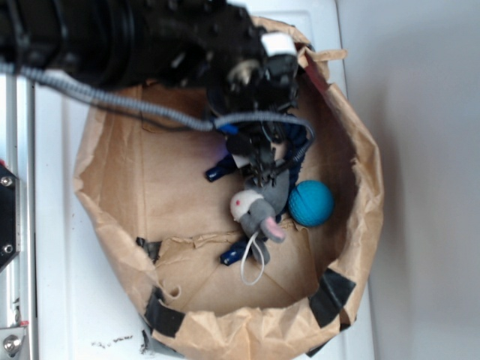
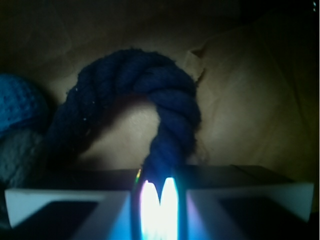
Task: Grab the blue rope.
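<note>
The blue rope [image 2: 172,107] fills the wrist view as a thick navy twisted arch, one leg running down between my two pale fingers. My gripper [image 2: 159,200] is shut on that leg. In the exterior view the gripper [image 1: 262,171] hangs inside the brown paper bag [image 1: 112,217], just above the grey plush mouse [image 1: 259,214]. The rope [image 1: 302,152] curves out to the gripper's right. One bright blue capped end [image 1: 220,172] shows left of the gripper, and another [image 1: 232,256] lies below the mouse.
A round teal ball [image 1: 310,203] rests right of the mouse, and again at the wrist view's left edge [image 2: 17,102]. The mouse's white string [image 1: 251,266] loops toward the bag's front. Crumpled bag walls with black tape [image 1: 334,296] ring everything. The black arm [image 1: 112,37] crosses the top.
</note>
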